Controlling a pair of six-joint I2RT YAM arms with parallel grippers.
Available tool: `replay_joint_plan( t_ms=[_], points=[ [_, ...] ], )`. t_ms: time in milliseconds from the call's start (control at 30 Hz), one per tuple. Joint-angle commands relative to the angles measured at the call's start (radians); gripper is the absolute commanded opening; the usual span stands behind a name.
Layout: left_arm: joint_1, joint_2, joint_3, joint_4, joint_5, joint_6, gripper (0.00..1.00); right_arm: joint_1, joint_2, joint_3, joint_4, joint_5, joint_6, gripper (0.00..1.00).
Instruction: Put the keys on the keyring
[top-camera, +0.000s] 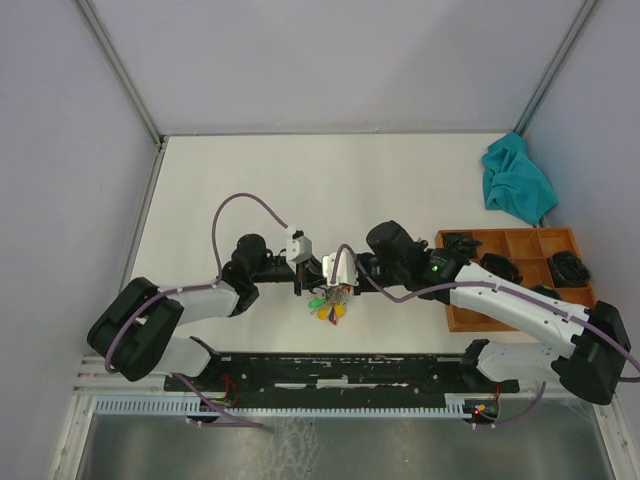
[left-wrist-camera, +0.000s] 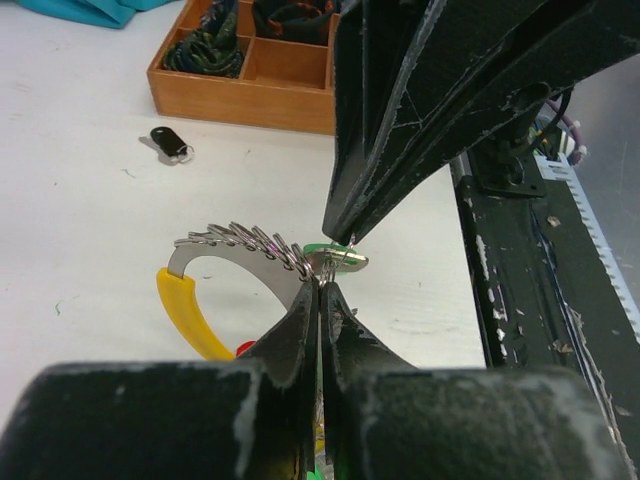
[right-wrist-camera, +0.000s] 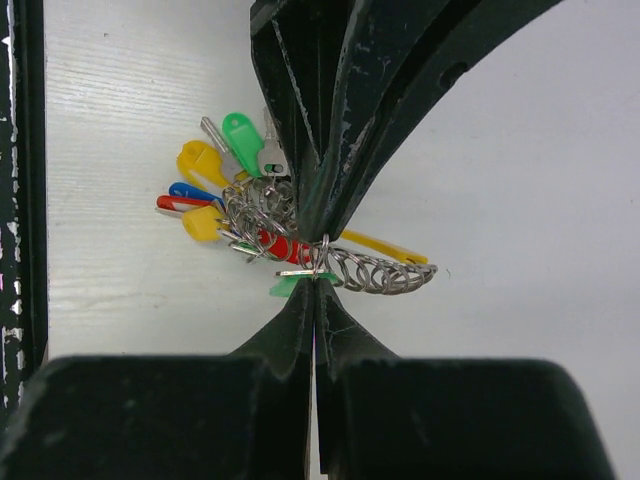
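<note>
I see left gripper clamped on keyring; right gripper pinches green key, touching it.

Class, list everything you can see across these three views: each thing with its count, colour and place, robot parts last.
table: one, white, under everything
tray: one, brown wood, compartments holding dark items, table's right side
cloth: one, teal, far right corner
keyring: one, silvery, red, yellow, green and blue tagged keys, near-centre
green key: one, mostly hidden against the keyring
black key: one, loose beside the tray
left gripper: black, shut on keyring
right gripper: black, shut on green key
</note>
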Motion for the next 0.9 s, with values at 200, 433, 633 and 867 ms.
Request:
replay_joint_plan(
  t_ms=[200, 433, 633, 867],
  points=[
    [0.018, -0.053, -0.075, 0.291, -0.180, -0.176, 0.03, -0.001, -0.031, -0.068, 0.094, -0.006, 0.075, 0.01],
    [0.015, -0.047, -0.101, 0.384, -0.231, -0.220, 0.03, 0.003, 0.010, -0.086, 0.168, -0.050, 0.101, 0.01],
    [0.016, -0.027, -0.118, 0.443, -0.259, -0.253, 0.03, 0.004, 0.028, -0.069, 0.173, -0.025, 0.082, 0.01],
    [0.017, -0.010, -0.138, 0.408, -0.260, -0.212, 0.17, 0.003, 0.038, 0.018, 0.083, 0.016, 0.013, 0.01]
  ],
)
